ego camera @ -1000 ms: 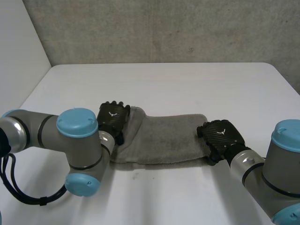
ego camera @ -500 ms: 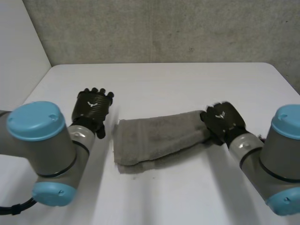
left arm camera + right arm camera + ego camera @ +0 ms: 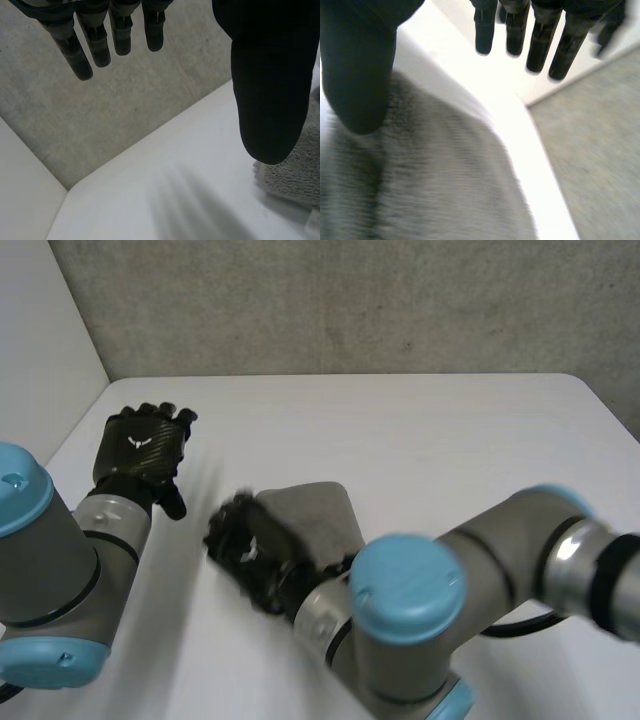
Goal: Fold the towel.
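Towel (image 3: 310, 515): grey, bunched into a short heap on the white bench (image 3: 450, 440), near its middle; long axis cannot be told.
Right robot hand (image 3: 243, 548): at the heap's left end, fingers straight, thumb apart, palm over the cloth.
Left robot hand (image 3: 140, 445): well left of the heap, fingers straight, empty.

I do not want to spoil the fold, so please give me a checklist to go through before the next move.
1. Left hand off the towel: ok, open above bare table, apart from the cloth.
2. Right hand open: ok, its fingers are straight in its wrist view, thumb at the towel.
3. Towel doubled over: ok, a short bundle at the right hand.
4. Edges matched: cannot tell, the right arm covers part.
5. Fold lying flat: cannot tell.
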Motion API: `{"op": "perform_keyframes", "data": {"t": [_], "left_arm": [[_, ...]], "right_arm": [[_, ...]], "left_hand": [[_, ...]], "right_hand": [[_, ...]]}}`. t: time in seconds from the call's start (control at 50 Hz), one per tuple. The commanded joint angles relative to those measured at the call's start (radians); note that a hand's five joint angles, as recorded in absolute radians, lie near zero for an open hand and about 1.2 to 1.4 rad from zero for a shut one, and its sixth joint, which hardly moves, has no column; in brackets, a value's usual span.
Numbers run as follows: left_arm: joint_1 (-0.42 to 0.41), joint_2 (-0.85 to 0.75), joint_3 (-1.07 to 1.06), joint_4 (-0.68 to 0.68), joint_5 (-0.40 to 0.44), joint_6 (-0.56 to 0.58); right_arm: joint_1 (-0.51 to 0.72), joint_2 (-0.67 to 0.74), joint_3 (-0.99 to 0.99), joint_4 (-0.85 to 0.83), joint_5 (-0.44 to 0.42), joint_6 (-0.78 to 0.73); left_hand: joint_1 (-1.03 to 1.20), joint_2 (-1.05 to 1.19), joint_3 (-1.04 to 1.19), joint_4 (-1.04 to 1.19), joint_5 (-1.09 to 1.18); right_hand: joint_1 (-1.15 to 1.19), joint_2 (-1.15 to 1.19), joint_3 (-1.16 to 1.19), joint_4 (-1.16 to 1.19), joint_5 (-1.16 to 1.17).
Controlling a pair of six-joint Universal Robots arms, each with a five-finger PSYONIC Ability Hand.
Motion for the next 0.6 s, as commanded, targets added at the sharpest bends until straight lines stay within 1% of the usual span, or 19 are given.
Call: {"op": "perform_keyframes", "data": {"t": [0.02, 0.04, 0.06, 0.08, 0.1, 0.12, 0.14, 0.16, 0.18, 0.22, 0.24, 0.26, 0.3, 0.32, 0.36, 0.4, 0.48, 0.52, 0.6], "left_arm": [[-0.017, -0.014, 0.066, -0.002, 0.036, -0.071], [-0.024, -0.018, 0.083, -0.002, 0.052, -0.102], [-0.037, -0.023, 0.103, -0.003, 0.068, -0.143], [-0.037, -0.023, 0.103, -0.003, 0.068, -0.143], [-0.052, -0.037, 0.123, -0.006, 0.083, -0.187], [-0.052, -0.037, 0.123, -0.006, 0.083, -0.188], [-0.075, -0.061, 0.146, -0.017, 0.097, -0.235], [-0.099, -0.087, 0.172, -0.04, 0.106, -0.276], [-0.1, -0.088, 0.172, -0.04, 0.106, -0.277], [-0.136, -0.149, 0.222, -0.115, 0.112, -0.336], [-0.136, -0.149, 0.223, -0.115, 0.112, -0.337], [-0.147, -0.185, 0.245, -0.159, 0.111, -0.356], [-0.153, -0.213, 0.259, -0.201, 0.106, -0.369], [-0.156, -0.235, 0.263, -0.231, 0.102, -0.37], [-0.156, -0.25, 0.258, -0.255, 0.098, -0.369], [-0.158, -0.264, 0.253, -0.256, 0.086, -0.369], [-0.156, -0.316, 0.232, -0.255, 0.039, -0.358], [-0.156, -0.331, 0.226, -0.253, 0.029, -0.358], [-0.156, -0.371, 0.212, -0.25, 0.029, -0.338]], "right_arm": [[-0.184, -0.22, 0.038, 0.045, 0.115, 0.4], [-0.184, -0.22, 0.038, 0.046, 0.115, 0.4], [-0.217, -0.244, 0.048, 0.087, 0.112, 0.472], [-0.257, -0.26, 0.053, 0.136, 0.109, 0.53], [-0.258, -0.26, 0.053, 0.136, 0.109, 0.531], [-0.297, -0.267, 0.052, 0.191, 0.107, 0.578], [-0.328, -0.268, 0.048, 0.241, 0.098, 0.613], [-0.328, -0.268, 0.048, 0.242, 0.098, 0.614], [-0.348, -0.268, 0.047, 0.278, 0.082, 0.633], [-0.359, -0.263, 0.039, 0.308, 0.062, 0.638], [-0.365, -0.254, 0.029, 0.319, 0.039, 0.64], [-0.365, -0.254, 0.029, 0.319, 0.038, 0.64], [-0.373, -0.199, -0.004, 0.323, -0.024, 0.647], [-0.373, -0.198, -0.004, 0.323, -0.024, 0.647], [-0.365, -0.118, -0.048, 0.329, -0.087, 0.649], [-0.359, -0.078, -0.071, 0.339, -0.112, 0.644], [-0.348, -0.001, -0.113, 0.356, -0.138, 0.635], [-0.339, 0.077, -0.161, 0.365, -0.138, 0.612], [-0.337, 0.136, -0.197, 0.378, -0.133, 0.58]], "left_hand": [[0.023, 0.027, 0.023, 0.027, 0.027], [0.031, 0.036, 0.031, 0.036, 0.036], [0.031, 0.036, 0.031, 0.036, 0.036], [0.031, 0.036, 0.031, 0.036, 0.036], [0.034, 0.039, 0.034, 0.039, 0.039], [0.034, 0.039, 0.034, 0.039, 0.039], [0.037, 0.042, 0.037, 0.042, 0.042], [0.04, 0.045, 0.04, 0.045, 0.045], [0.04, 0.045, 0.04, 0.045, 0.045], [0.055, 0.059, 0.055, 0.059, 0.059], [0.055, 0.06, 0.055, 0.059, 0.059], [0.058, 0.062, 0.058, 0.062, 0.062], [0.058, 0.062, 0.058, 0.062, 0.062], [0.061, 0.065, 0.061, 0.065, 0.065], [0.058, 0.063, 0.058, 0.062, 0.062], [0.058, 0.062, 0.058, 0.062, 0.062], [0.052, 0.057, 0.052, 0.056, 0.056], [0.046, 0.051, 0.046, 0.05, 0.051], [0.014, 0.019, 0.014, 0.018, 0.018]], "right_hand": [[-0.091, -0.134, -0.142, -0.138, -0.157], [-0.091, -0.134, -0.142, -0.138, -0.157], [-0.091, -0.134, -0.142, -0.138, -0.157], [-0.091, -0.134, -0.142, -0.138, -0.157], [-0.091, -0.134, -0.142, -0.138, -0.157], [-0.091, -0.134, -0.142, -0.138, -0.157], [-0.091, -0.134, -0.142, -0.138, -0.157], [-0.091, -0.134, -0.142, -0.138, -0.157], [-0.091, -0.134, -0.142, -0.138, -0.157], [-0.091, -0.134, -0.142, -0.138, -0.157], [-0.091, -0.134, -0.142, -0.138, -0.157], [-0.091, -0.134, -0.142, -0.138, -0.157], [-0.091, -0.134, -0.142, -0.138, -0.157], [-0.091, -0.134, -0.142, -0.138, -0.157], [-0.091, -0.134, -0.142, -0.138, -0.157], [-0.091, -0.134, -0.142, -0.138, -0.157], [-0.091, -0.134, -0.142, -0.138, -0.157], [-0.091, -0.134, -0.142, -0.138, -0.157], [-0.091, -0.134, -0.142, -0.138, -0.157]]}}
